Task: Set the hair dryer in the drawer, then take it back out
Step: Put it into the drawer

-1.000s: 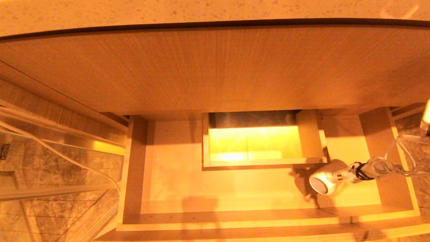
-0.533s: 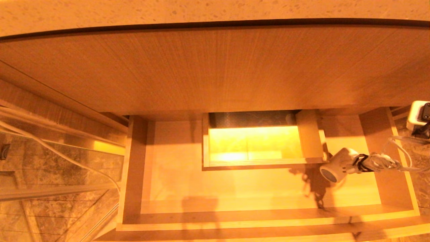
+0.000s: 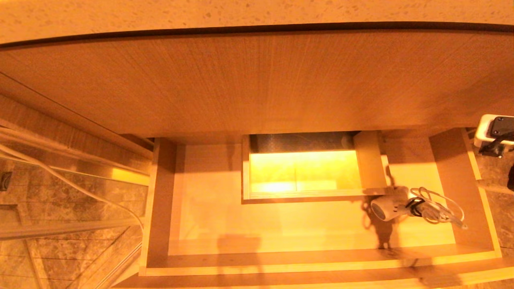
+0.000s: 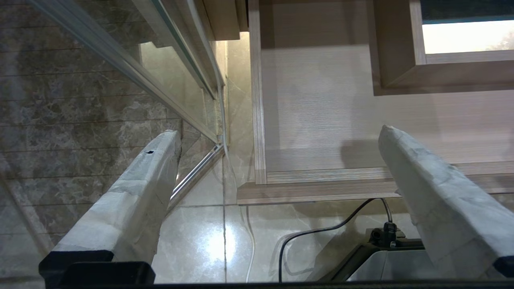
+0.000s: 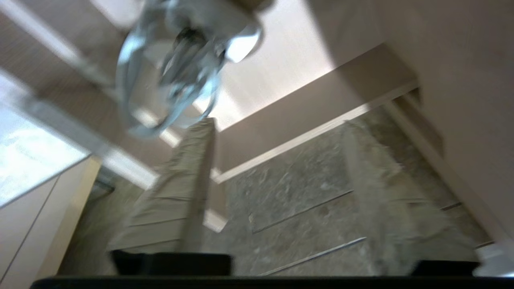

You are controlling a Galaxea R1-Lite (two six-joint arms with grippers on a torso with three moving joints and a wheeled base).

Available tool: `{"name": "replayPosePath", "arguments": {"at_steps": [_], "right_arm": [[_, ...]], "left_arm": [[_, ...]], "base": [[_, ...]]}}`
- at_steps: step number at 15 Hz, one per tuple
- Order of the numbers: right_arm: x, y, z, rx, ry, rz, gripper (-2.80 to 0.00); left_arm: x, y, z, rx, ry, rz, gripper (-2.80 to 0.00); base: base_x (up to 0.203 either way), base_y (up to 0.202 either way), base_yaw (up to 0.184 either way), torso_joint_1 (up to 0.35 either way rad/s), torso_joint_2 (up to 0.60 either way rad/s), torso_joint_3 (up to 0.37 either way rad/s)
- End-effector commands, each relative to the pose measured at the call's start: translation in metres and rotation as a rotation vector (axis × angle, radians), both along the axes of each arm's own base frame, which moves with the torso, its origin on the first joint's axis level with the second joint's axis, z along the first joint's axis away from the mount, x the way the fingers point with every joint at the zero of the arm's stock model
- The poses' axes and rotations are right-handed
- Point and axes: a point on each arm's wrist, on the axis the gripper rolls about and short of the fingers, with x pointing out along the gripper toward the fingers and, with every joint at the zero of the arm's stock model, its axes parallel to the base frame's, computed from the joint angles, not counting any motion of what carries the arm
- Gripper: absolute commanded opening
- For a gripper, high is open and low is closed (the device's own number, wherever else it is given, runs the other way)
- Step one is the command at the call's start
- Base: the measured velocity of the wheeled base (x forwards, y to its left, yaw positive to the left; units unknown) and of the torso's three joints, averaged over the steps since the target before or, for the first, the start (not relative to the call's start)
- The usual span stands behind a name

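Drawer [image 3: 160, 200] floor bare at left, boxed cut-out [image 3: 309, 168] blocking mid-back, hair dryer [image 3: 387, 208] at right

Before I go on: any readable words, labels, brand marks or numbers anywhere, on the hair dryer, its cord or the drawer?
None can be read.
Hair dryer: no legible mark on its white body.
Coiled cord: no tag visible.
Drawer: plain wood, no label.
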Motion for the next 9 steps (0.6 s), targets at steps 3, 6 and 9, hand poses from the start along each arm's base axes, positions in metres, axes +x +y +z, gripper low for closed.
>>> {"name": "replayPosePath", "arguments": {"at_steps": [3,6,9], "right_arm": [[-0.001,0.0,0.001,-0.007,0.005,0.004,0.0],[-0.007,0.001,0.003,-0.009,-0.01,0.006,0.0],[-0.011,0.001,0.005,-0.007,-0.023,0.001,0.0]], "left_arm": [[0.0,0.0,0.0,0.0,0.0,0.0,0.0],[0.0,0.0,0.0,0.0,0.0,0.0,0.0],[0.0,0.0,0.0,0.0,0.0,0.0,0.0]], "base": [[0.0,0.0,0.0,0.0,0.0,0.0],[0.0,0.0,0.0,0.0,0.0,0.0],[0.0,0.0,0.0,0.0,0.0,0.0]]}}
